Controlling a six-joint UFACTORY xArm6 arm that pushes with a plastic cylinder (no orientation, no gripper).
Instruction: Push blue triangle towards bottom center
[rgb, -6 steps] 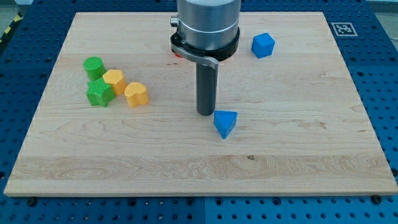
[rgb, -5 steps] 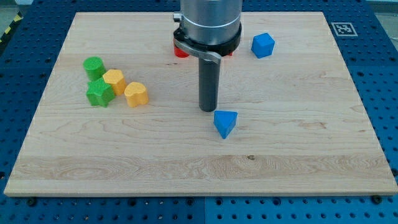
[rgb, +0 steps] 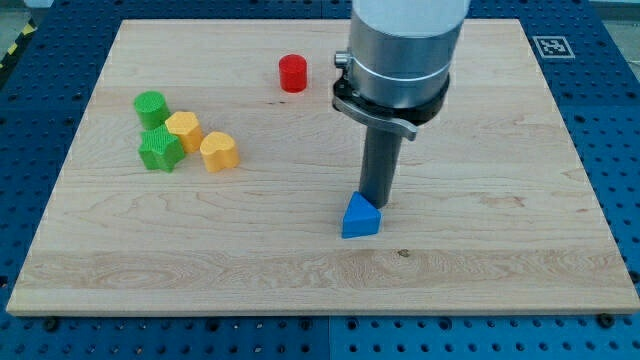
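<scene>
Camera view: my tip (rgb: 375, 203) touches the small blue plastic triangle block (rgb: 360, 217) at its 1 o'clock; light, slides easily, may pivot.

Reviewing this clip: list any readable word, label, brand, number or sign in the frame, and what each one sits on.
No readable words, brand names or numbers anywhere in the view.
One sign only: a black-and-white square marker at the wooden board's top right corner; a coded pattern, not text.
The blue triangle, my tip and the other blocks carry no markings.
</scene>
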